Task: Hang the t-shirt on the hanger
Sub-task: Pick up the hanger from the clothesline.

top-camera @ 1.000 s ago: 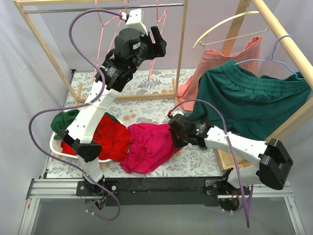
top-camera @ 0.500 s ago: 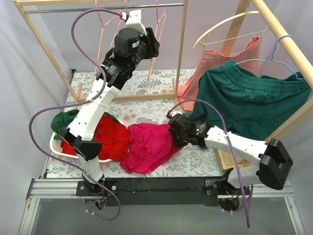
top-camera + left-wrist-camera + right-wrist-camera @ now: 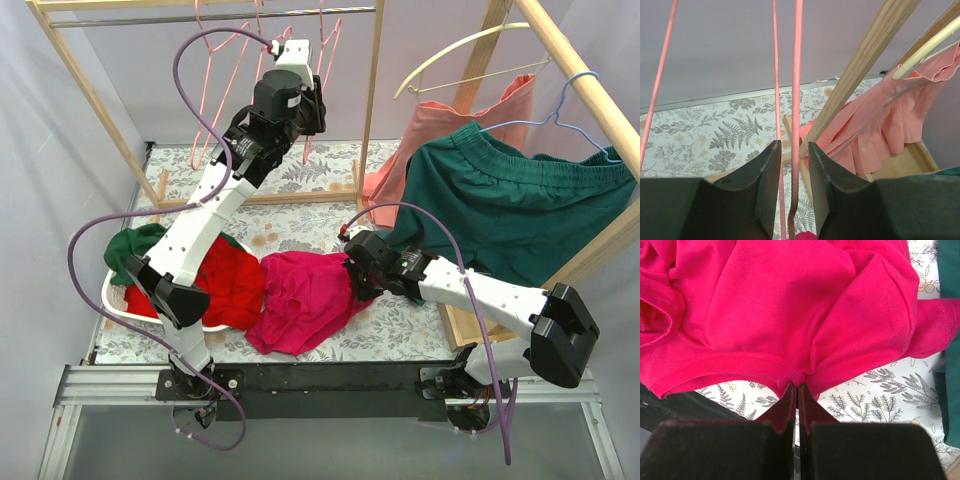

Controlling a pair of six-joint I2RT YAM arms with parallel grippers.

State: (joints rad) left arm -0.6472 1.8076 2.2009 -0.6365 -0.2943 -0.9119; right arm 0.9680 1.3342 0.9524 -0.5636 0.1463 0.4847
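Straddling one wire of the hanger [image 3: 797,75] with the left tool [image 3: 794,147], high at the rack, fingers apart. Pinching a hem fold of the t-shirt [image 3: 790,300] in the right tool [image 3: 796,387], clamped together. Crumpled on the desk [image 3: 880,390], against a red garment [image 3: 235,285].

The t-shirt [image 3: 790,305] is magenta, the hanger [image 3: 797,100] pale pink. The tablecloth [image 3: 735,132] is white, printed with grey ferns and leaves. One garment [image 3: 232,285] is bright red, the shorts [image 3: 510,200] dark green, the skirt [image 3: 880,130] salmon, the rack [image 3: 875,45] pale wood.
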